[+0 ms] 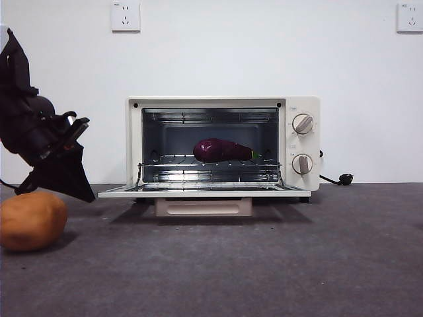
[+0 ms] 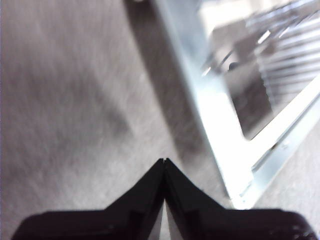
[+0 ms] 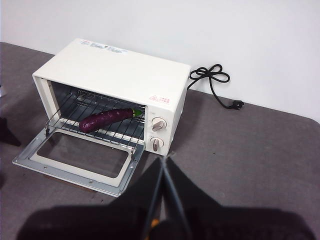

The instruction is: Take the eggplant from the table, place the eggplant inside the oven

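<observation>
The glossy purple eggplant (image 1: 221,150) lies on the wire rack inside the cream-white oven (image 1: 301,109), whose door (image 1: 198,192) hangs open and flat. From the right wrist view the eggplant (image 3: 106,120) rests lengthwise on the rack of the oven (image 3: 115,70). My left gripper (image 1: 84,195) hovers low over the table (image 1: 264,264) left of the open door, shut and holding nothing; its wrist view shows the left gripper (image 2: 164,161) beside the door's corner (image 2: 250,165). My right gripper (image 3: 167,158) is high above the table, shut, away from the oven.
An orange-brown potato-like lump (image 1: 32,220) sits on the table at the far left, just below the left arm. The oven's black power cord (image 3: 215,82) trails behind it toward the wall.
</observation>
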You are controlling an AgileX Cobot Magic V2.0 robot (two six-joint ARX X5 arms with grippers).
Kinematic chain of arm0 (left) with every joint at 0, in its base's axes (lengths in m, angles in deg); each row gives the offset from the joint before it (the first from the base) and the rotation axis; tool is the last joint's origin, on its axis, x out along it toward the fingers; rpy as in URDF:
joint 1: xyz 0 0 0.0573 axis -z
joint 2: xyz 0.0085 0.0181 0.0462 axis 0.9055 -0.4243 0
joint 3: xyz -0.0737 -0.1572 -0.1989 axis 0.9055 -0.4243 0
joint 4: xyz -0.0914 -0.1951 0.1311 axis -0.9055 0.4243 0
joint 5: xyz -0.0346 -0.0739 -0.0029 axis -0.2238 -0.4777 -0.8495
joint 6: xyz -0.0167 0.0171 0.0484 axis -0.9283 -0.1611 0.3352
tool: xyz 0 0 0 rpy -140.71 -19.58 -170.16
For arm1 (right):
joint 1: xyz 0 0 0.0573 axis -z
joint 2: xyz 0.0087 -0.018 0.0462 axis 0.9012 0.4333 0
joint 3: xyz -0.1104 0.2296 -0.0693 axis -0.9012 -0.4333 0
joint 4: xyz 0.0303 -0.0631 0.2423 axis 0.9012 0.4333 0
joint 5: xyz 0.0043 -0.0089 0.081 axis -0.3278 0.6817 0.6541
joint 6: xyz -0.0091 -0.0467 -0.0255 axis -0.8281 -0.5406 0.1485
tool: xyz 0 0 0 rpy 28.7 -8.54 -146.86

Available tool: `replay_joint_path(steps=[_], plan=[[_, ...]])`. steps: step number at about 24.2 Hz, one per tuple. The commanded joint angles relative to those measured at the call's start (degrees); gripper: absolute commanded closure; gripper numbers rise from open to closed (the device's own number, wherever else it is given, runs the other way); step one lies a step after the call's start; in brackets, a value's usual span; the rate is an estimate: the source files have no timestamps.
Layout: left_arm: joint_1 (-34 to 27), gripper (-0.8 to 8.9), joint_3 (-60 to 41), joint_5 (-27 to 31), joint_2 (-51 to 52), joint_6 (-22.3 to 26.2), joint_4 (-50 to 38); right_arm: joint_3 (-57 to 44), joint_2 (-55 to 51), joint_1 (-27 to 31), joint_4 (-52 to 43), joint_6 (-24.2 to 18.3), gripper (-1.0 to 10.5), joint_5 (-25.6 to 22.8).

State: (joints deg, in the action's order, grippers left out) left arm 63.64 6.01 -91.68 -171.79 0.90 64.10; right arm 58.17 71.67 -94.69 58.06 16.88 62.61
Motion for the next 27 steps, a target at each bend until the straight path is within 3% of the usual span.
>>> replay_joint_path(steps=[1, 21, 27], plan=[[0.48, 8.2, -0.81, -2.05, -0.98, 0.92, -0.96, -0.02, -0.04, -0.04, -0.17, -0.22, 9.6, -0.04], [4.37, 8.2, -1.44, -2.93, -2.54, 0.94, -3.17, -0.02, -0.04, -0.04, 0.07, -0.22, 9.6, -0.02], [4.17, 8.2, -1.44, -11.63, -2.73, 1.27, -4.33, -0.02, -0.04, -0.04, 0.07, -0.22, 9.6, -0.04]])
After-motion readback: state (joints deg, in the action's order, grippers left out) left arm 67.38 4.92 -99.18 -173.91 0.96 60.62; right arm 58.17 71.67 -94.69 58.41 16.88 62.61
